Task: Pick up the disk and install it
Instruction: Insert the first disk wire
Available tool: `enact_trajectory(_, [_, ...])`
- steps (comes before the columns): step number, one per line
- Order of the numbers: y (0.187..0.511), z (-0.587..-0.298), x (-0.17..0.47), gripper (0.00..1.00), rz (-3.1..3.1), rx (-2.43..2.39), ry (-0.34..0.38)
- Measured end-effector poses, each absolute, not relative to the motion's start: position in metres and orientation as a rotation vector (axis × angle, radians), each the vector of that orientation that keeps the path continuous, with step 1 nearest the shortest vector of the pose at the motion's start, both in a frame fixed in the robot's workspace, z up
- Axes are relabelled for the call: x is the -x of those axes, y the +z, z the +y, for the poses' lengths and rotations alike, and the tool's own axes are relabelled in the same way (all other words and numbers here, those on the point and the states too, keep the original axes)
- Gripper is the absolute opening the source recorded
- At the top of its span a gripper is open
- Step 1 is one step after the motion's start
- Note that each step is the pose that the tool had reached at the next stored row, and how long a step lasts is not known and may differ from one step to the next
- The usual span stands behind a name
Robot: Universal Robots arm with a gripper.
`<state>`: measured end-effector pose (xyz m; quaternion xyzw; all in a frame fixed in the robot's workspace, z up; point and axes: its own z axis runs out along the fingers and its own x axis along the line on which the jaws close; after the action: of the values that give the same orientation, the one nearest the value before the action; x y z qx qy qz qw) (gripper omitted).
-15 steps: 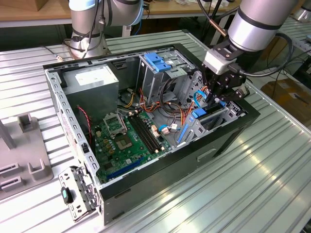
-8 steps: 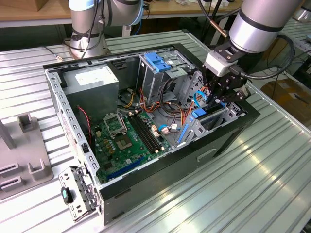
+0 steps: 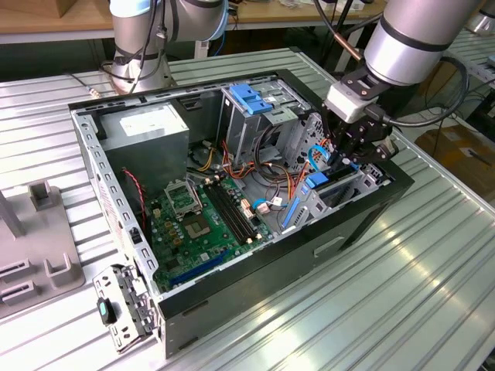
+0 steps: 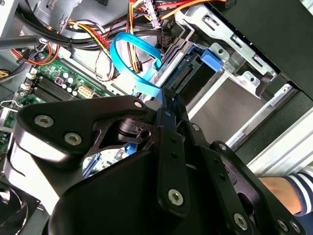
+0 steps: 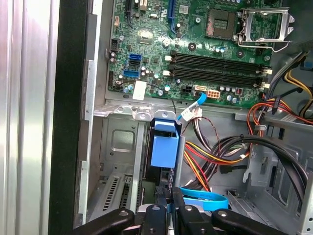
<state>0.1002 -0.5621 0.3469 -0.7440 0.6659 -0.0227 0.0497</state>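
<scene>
At the exterior view's right end of the open PC case (image 3: 232, 282), my claw (image 3: 352, 151) is down inside the drive bay (image 5: 117, 142). In both wrist views the fingers (image 5: 155, 211) are pinched nearly together on a thin blue-edged slab. That's the disk (image 5: 164, 147), so I read the claw (image 5: 167, 210) as clamped on its near end, carrying it.

Disk position: partway into the bay, just beside the case's near right wall. I see it edge-on in the first wrist view, so it stands on its side, not flat. The blue carrier end sits right at the bay's metal lip. The motherboard (image 5: 205, 49) lies just beyond that lip.

Key relation: the disk (image 4: 195, 81) extends straight out from the claw (image 4: 165, 103), long axis in line with the fingers and pointing toward the motherboard side. In the exterior view that runs from the claw down to the blue rail (image 3: 300, 205). Insertion direction and disk axis look aligned to me. I can't tell if the carrier is seated.

Clutter: a blue data cable (image 4: 132, 49) loops just beside the disk's connector end, with orange and red wiring near it. A person's hand (image 4: 276, 191) with a striped sleeve rests outside the case. The case sits on the slatted metal table (image 3: 402, 294).
</scene>
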Motion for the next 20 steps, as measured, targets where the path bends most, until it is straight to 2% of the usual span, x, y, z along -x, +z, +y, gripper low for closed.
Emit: enact_trajectory(20, [0.3429, -0.5621, -0.1002, 0.16, 2.028, 2.266, -0.069])
